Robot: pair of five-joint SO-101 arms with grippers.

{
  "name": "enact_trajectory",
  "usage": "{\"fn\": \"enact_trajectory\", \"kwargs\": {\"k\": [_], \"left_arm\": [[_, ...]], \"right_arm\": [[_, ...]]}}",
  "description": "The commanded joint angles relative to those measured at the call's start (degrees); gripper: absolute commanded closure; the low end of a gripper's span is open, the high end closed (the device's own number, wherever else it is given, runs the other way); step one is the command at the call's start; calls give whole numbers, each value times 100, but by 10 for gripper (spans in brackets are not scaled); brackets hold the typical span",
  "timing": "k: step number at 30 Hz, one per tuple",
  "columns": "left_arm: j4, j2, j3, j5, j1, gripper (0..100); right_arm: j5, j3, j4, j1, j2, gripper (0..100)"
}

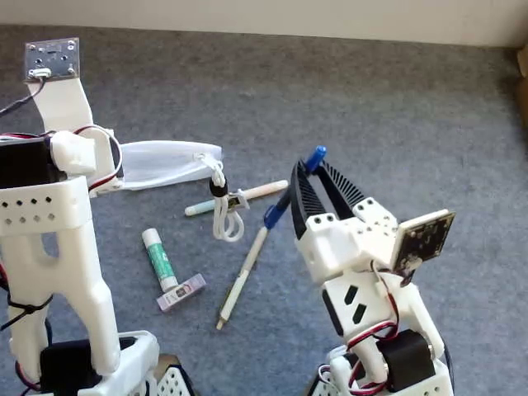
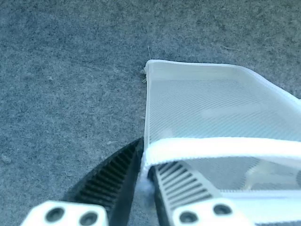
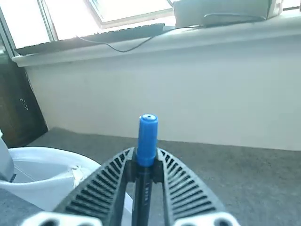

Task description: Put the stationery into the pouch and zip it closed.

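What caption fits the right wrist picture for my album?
Right gripper holds a blue-capped pen beside the white pouch.

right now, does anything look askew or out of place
Nothing is spilled or damaged. The blue-tipped pen is gripped crosswise between the right arm's jaws, tip poking up above them.

Setting reads as an indoor room, home or office: grey carpet (image 1: 396,99) under the right gripper (image 3: 146,157), white wall (image 3: 211,94) beyond it, bright window (image 3: 122,9) above, cable (image 3: 123,50) trailing off the sill (image 3: 211,30).
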Motion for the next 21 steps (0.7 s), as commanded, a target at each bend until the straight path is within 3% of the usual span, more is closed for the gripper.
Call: {"fn": "enact_trajectory", "kwargs": {"k": [1,21], "left_arm": [[44,-40,13,-53,-40,989],[44,-40,13,-35,-13,989]], "right_arm": [[79,-347,-488,-57,-40,993],[105,-347,-2563,-664,-31,993]]}}
